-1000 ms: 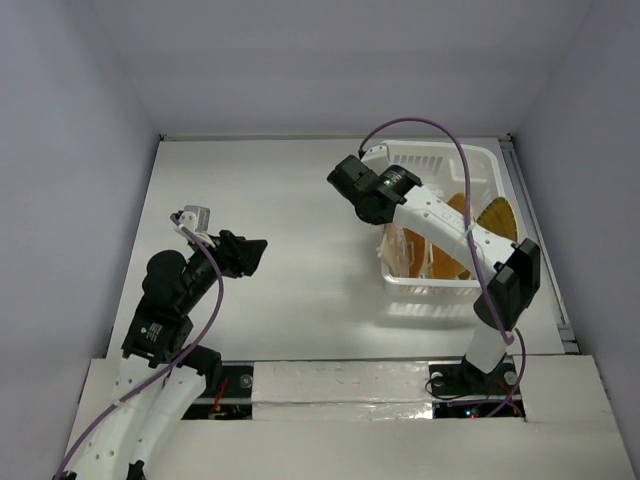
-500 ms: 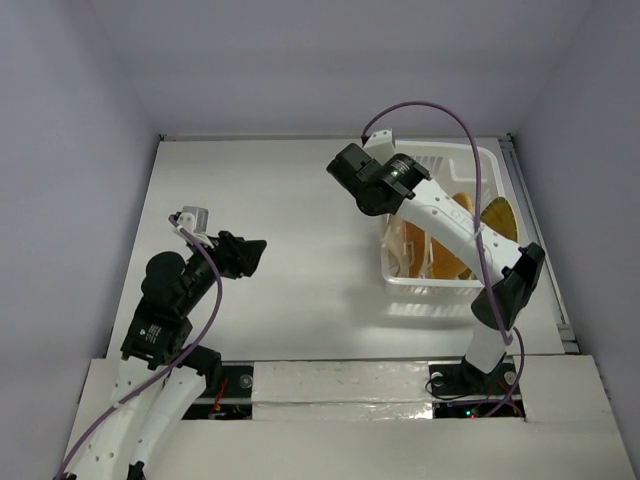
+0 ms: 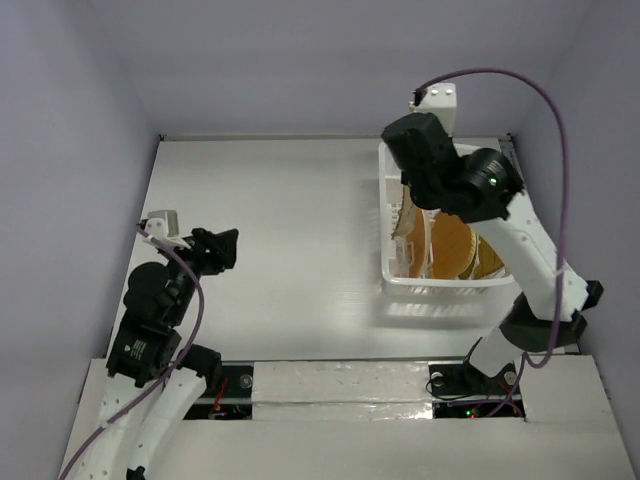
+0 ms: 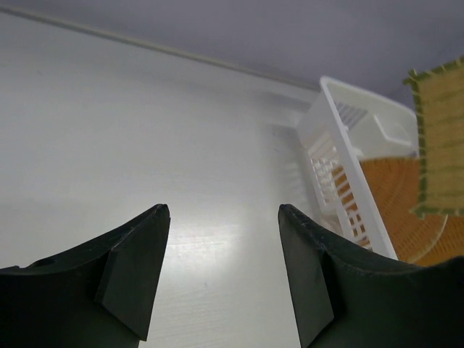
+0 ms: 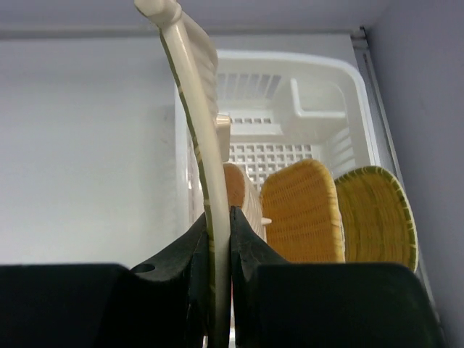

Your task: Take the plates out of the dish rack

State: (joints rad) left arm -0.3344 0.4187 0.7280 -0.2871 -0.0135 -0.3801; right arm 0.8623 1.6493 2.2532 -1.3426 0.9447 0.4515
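A pale plate (image 5: 194, 109) stands on edge over the dish rack (image 5: 290, 58) at the table's 2 o'clock, its rim pinched by the right gripper (image 5: 216, 221). Best to lift it straight up, clear of the other plates (image 5: 297, 210), then carry it toward 9 o'clock, where the left gripper (image 4: 221, 217) gapes empty.

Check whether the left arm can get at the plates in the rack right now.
Probably not. The left claw is open over the table, far across from the rack, and the right claw, pinching a plate, hangs right above the plates there.
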